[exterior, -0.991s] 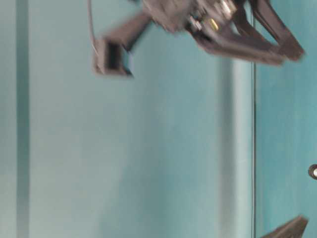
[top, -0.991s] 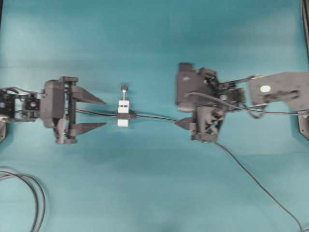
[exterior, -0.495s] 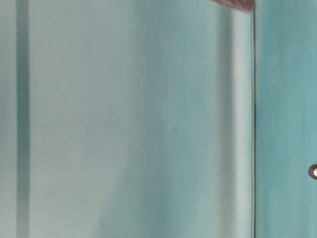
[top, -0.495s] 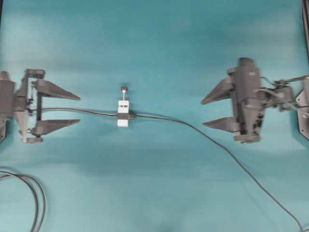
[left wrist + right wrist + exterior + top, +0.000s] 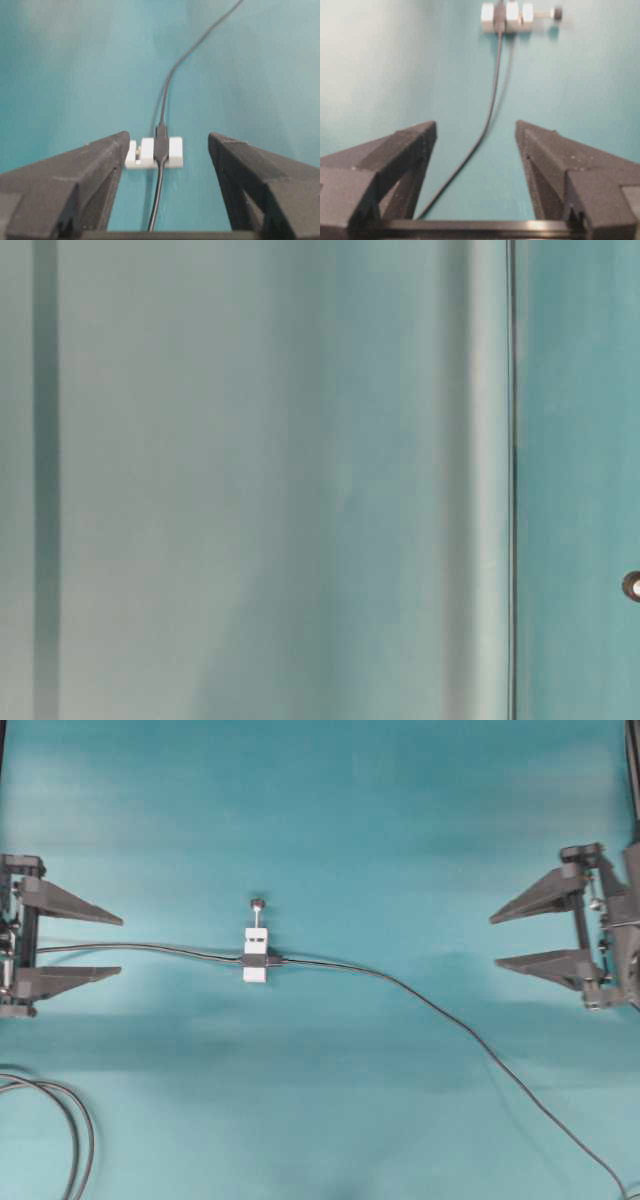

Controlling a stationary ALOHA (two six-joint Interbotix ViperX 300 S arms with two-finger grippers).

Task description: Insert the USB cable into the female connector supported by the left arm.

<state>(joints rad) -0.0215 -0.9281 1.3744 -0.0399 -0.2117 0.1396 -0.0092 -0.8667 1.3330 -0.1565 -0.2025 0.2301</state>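
1. Left wrist view, nearest: left gripper [image 5: 165, 145] spread wide, nothing between the fingers [image 5: 85, 175], teal table [image 5: 60, 75] bare just ahead.
2. Just past the fingertips: female connector [image 5: 154, 152] lying flat, white block, black band across its middle, dark cable running back under the camera.
3. Beyond the block: USB cable [image 5: 172, 75] leaving its far side, curving off toward the top edge; plug end meets the block, looks seated, exact depth unclear.
4. Right wrist view, nearest: right gripper [image 5: 475, 135] also spread wide, empty, USB cable passing on the table between the fingers without touching them.
5. Farther on: white block near the top edge, pin with dark knob [image 5: 558, 13] sticking out to its right.
6. Overhead: left gripper at the far left edge, right gripper [image 5: 497, 940] at the far right edge, both well apart from the connector at centre.
7. Open teal surface above and below the block; looped dark cables [image 5: 70, 1125] at the bottom-left corner, USB cable exiting bottom right.
8. Table-level view: blurred teal only, small dark knob at the right edge.
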